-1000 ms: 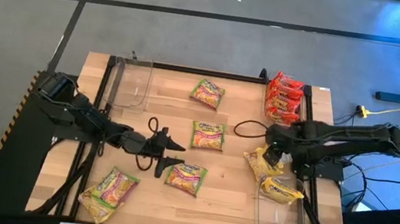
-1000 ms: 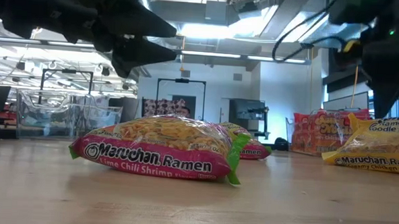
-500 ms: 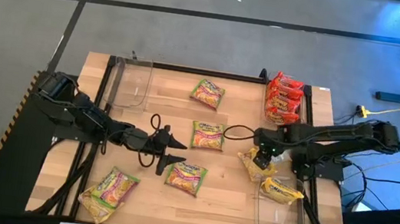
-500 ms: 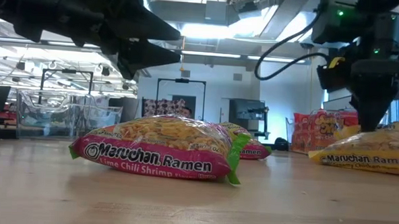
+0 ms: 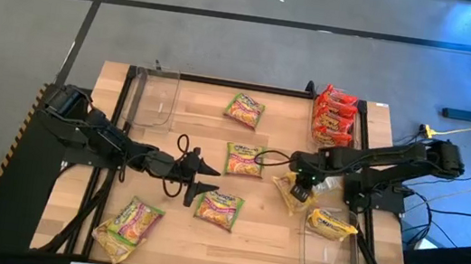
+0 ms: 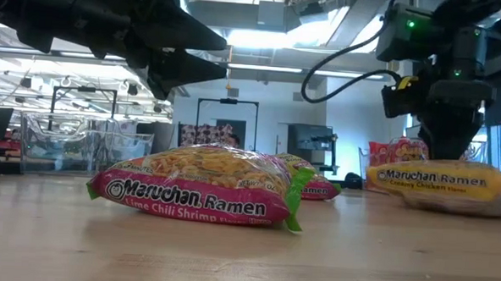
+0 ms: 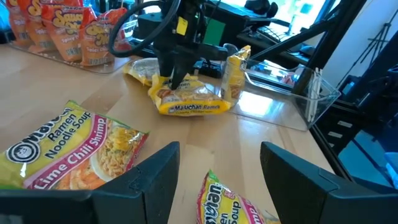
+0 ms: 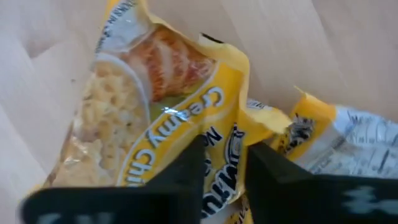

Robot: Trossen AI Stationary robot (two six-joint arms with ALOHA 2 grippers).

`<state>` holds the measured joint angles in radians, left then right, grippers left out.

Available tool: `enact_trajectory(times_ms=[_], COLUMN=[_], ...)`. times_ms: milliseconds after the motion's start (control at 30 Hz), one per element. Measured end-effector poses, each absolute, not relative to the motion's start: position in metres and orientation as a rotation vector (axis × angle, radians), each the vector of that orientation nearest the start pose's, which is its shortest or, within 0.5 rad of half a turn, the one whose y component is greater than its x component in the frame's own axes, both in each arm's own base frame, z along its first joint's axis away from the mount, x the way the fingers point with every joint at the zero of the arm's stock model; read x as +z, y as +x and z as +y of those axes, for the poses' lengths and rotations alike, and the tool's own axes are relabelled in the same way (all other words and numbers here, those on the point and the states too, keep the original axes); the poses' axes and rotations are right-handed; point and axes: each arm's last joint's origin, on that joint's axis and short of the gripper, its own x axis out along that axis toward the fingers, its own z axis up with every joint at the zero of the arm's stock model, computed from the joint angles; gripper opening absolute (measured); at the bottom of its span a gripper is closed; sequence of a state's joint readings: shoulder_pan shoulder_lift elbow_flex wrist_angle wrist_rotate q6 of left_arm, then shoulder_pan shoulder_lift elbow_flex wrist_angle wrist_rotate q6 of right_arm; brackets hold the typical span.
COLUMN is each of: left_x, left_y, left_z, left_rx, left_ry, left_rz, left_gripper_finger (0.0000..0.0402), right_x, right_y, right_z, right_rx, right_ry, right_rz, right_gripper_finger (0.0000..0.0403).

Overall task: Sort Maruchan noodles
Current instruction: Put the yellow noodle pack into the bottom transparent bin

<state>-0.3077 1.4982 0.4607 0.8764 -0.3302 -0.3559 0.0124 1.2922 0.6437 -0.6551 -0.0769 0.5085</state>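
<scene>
Three yellow packets sit on the right side of the table: one yellow packet lies on the wood under the right gripper, another lies beside it, and the third yellow packet rests further toward the near right corner, in the clear bin there. In the right wrist view the two dark fingers stand close together over the printed face of the first yellow packet, a fold of wrapper between them; I judge them pinched on it, though how firm the hold is cannot be told. In the high view this packet's long axis runs on a slant, from the table's middle toward the near right corner, roughly toward the bin. The right arm is plainly the nearer one.

Lime chili shrimp packets lie scattered across the middle, and red-orange packets are stacked at the far right edge. The left gripper hangs with fingers apart, holding nothing, just beside the green-pink packet.
</scene>
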Motion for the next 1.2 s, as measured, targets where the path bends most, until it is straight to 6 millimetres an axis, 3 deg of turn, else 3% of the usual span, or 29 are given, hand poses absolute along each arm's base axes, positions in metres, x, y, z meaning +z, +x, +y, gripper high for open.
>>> enact_trajectory(times_ms=[167,700,1033,1200], left_x=[0.171,0.174,0.191,0.188], left_y=[0.261,0.264,0.288,0.314], left_z=[-0.073,-0.07,-0.067,-0.061], left_rx=[0.05,0.065,0.144,0.172], left_ry=[-0.305,-0.336,-0.349,-0.394], left_rz=[0.147,0.128,0.168,0.186], left_gripper_finger=[0.0218,0.0218,0.0221,0.0244], right_x=[0.165,0.184,0.186,0.186], right_y=[0.209,0.236,0.243,0.245], right_z=[0.005,0.039,0.051,0.052], right_rx=[-0.214,0.03,0.064,0.055], right_ry=[0.431,0.343,0.263,0.226], right_rz=[1.252,0.945,0.861,0.835], right_gripper_finger=[0.0006,0.0,0.0,0.0])
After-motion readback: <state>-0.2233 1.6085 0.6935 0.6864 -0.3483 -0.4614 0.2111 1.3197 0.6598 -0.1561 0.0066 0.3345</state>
